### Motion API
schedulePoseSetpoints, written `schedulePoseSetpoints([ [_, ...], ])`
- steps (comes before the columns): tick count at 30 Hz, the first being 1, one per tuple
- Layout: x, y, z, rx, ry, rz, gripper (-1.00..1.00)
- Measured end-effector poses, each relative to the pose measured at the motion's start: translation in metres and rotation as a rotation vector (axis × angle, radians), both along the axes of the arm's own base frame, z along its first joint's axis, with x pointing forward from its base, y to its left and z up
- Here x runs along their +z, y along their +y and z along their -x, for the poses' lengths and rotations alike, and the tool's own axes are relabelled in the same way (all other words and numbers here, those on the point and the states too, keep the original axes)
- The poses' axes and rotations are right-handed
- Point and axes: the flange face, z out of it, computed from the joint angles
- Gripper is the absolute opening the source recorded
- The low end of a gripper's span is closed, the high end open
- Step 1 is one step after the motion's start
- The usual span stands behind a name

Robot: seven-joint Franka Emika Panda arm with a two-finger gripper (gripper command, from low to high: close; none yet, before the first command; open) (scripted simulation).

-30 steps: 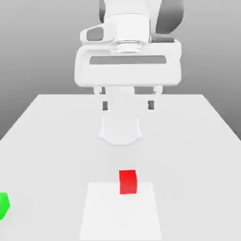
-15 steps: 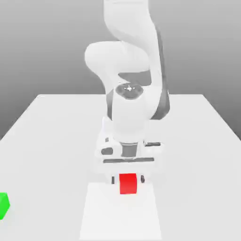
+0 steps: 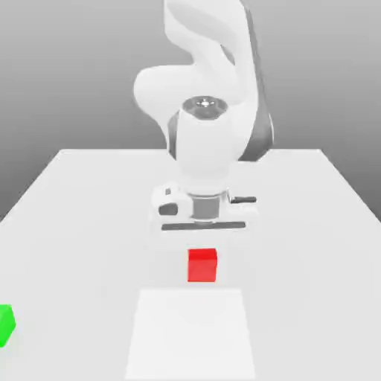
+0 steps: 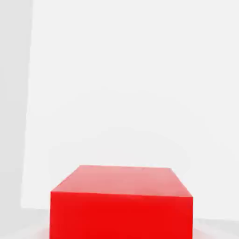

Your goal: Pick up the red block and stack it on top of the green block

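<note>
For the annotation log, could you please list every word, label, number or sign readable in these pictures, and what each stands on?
None: no text can be read anywhere.
Red block: plain faces, no marking.
Green block: plain, no marking.
Robot arm: white casing, no legible logo or label.
Table: bare white, with a lighter unmarked rectangle.

Bright, even, nearly shadowless light.

White counter (image 3: pixel 82 201) with flat matte top, a brighter white rectangular patch (image 3: pixel 191 331) near its front edge, plain grey backdrop (image 3: pixel 67 74) behind, lighter toward the top, soft even light, no hard shadows
</note>
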Motion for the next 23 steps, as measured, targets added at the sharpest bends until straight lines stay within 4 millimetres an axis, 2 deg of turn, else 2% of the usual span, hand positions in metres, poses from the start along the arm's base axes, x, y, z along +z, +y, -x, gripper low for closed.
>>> schedulePoseSetpoints([
  [4,0.008,-0.08,-0.035,-0.273,0.004,-0.008,-1.0],
  [8,0.016,-0.158,-0.057,-0.508,0.005,-0.011,-1.0],
  [12,0.024,-0.238,-0.065,-0.728,0.004,-0.006,-1.0],
  [15,0.031,-0.307,-0.056,-0.903,0.002,0.002,-1.0],
  [17,0.015,-0.326,-0.053,-0.949,0.0,0.005,-1.0],
  [19,-0.012,-0.331,-0.052,-0.961,0.0,0.007,-1.0],
  [20,-0.024,-0.331,-0.052,-0.963,0.001,0.007,1.0],
  [23,-0.024,-0.331,-0.052,-0.963,0.001,0.007,1.0],
])
